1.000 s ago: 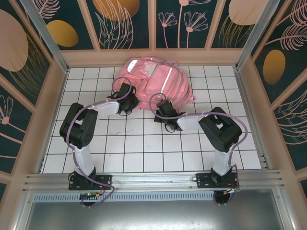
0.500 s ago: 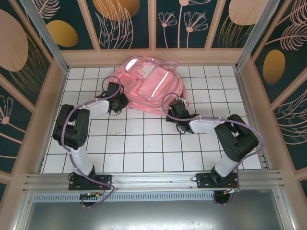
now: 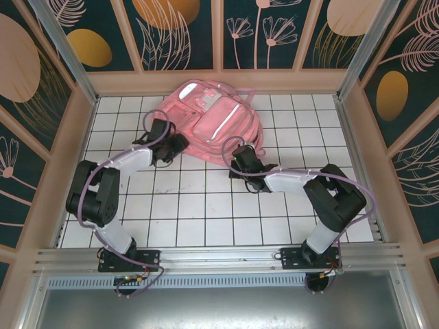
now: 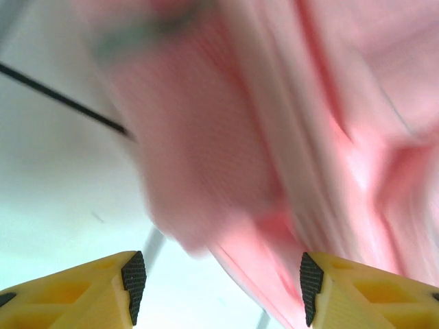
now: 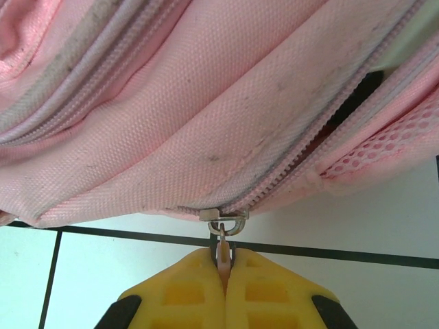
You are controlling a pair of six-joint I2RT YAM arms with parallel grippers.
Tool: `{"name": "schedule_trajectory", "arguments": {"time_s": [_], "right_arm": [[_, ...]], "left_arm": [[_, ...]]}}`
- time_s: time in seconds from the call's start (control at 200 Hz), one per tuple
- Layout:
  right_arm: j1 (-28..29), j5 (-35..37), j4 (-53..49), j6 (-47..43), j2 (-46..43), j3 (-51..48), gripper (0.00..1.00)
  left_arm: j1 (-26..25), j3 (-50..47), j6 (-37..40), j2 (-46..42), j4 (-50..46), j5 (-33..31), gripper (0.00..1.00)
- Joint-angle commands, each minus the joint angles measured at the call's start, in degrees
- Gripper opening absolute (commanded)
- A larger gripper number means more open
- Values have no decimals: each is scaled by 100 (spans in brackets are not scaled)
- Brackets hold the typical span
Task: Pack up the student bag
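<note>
Pink student bag (image 3: pixel 218 123) lies at the far middle of the white counter (image 3: pixel 192 212), slanting from far left to near right. The right tool (image 5: pixel 225 274), at its near right edge, is clamped on a zipper pull (image 5: pixel 222 241). The left tool (image 4: pixel 219 284) is agape and empty at the bag's left side.

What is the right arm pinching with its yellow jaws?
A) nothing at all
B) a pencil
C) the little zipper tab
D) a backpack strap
C: the right wrist view shows the right gripper with its jaws closed on the zipper pull at the edge of the pink student bag.
</note>
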Motion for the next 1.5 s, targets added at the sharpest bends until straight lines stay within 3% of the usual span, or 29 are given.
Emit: {"name": "schedule_trajectory", "arguments": {"time_s": [0.0, 0.26, 0.61, 0.71, 0.835, 1.201, 1.491], "right_arm": [[87, -192, -59, 69, 72, 79, 0], [83, -361, 159, -39, -45, -148, 0], [78, -452, 297, -64, -230, -361, 0], [81, -471, 284, -64, -228, -361, 0], [87, -418, 242, -49, -270, -378, 0], [-99, 2, -82, -147, -509, -516, 0], [-291, 47, -247, -252, -450, -366, 0]], "left_arm": [[-569, -428, -886, -284, 236, 257, 63], [-1615, -309, -1896, -8, 1008, 169, 64], [-1844, 299, -2337, 899, 1443, -55, 66], [-1850, 594, -2297, 1164, 1382, -159, 55], [-1847, 792, -2278, 1252, 957, -336, 0], [-1633, -222, -2196, 157, 29, -1016, 0], [-626, -1601, -1697, -1207, -210, -1075, 0]]}}
